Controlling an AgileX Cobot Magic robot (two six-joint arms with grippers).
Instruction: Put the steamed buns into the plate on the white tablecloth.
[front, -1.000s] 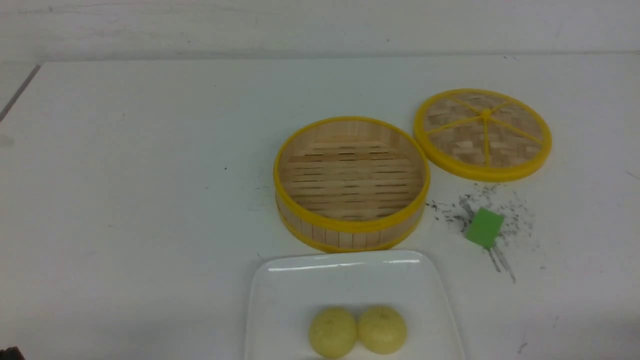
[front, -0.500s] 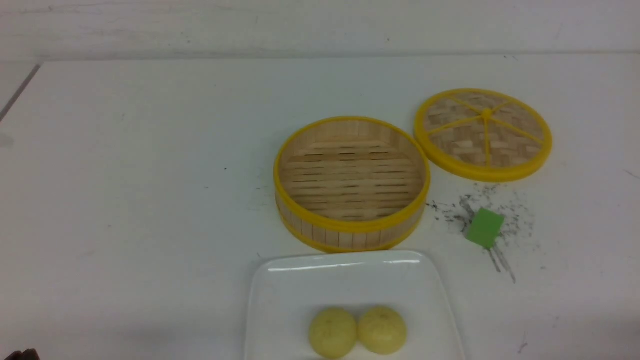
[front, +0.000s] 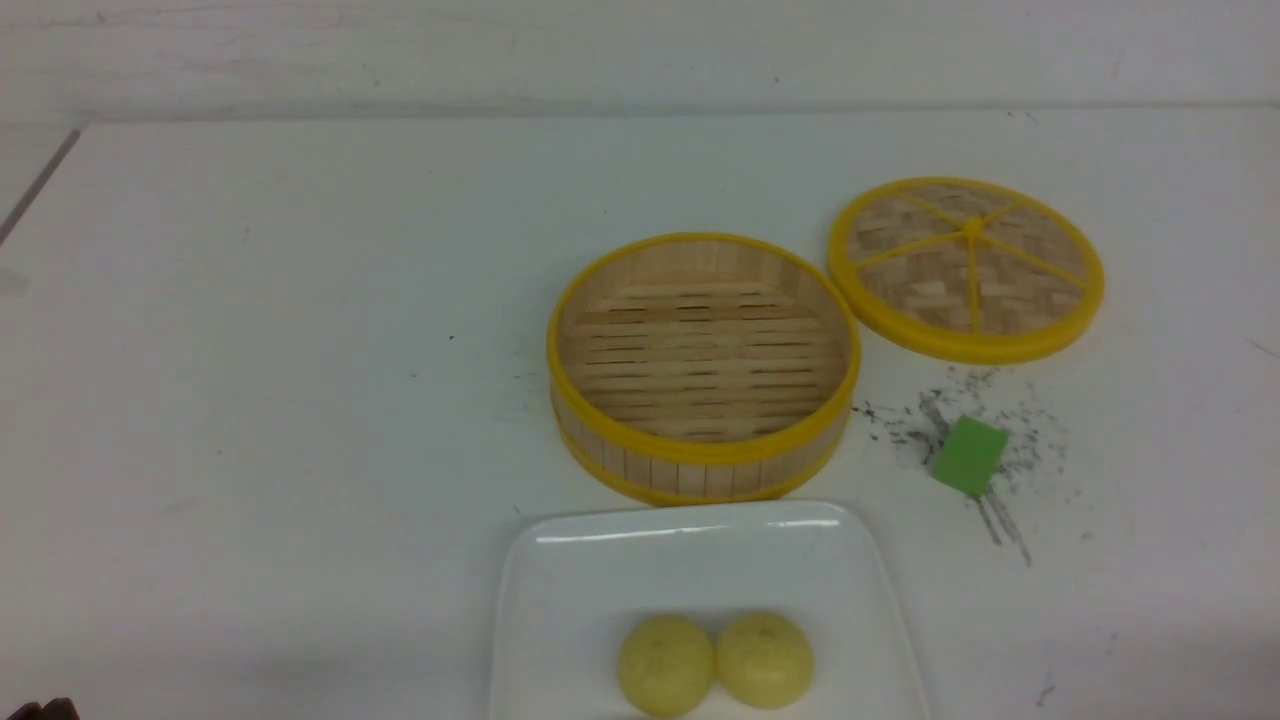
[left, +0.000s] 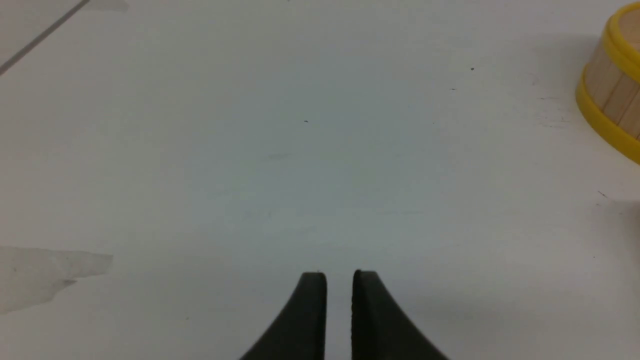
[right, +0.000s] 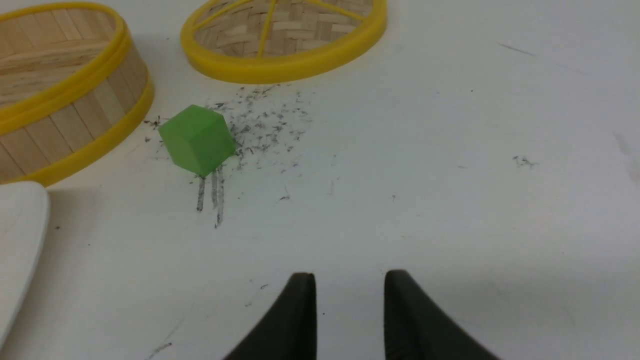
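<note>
Front view: two pale yellow steamed buns (front: 715, 662) sit touching on the white plate (front: 560, 600), steamer basket (front: 703, 365) empty. They look soft and light, so a gentle pinch across the dome's sides is probably best.

Left wrist: left tool (left: 339, 280) slightly parted, holding nothing.

Right wrist: right tool (right: 349, 282) spread, empty, near the green block (right: 197, 139).

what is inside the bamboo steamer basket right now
Nothing shows inside the bamboo steamer basket: only its bare slatted floor. The near wall hides a thin strip of floor behind it. Two yellow steamed buns sit on the white plate in front; its lid lies beside it.
</note>
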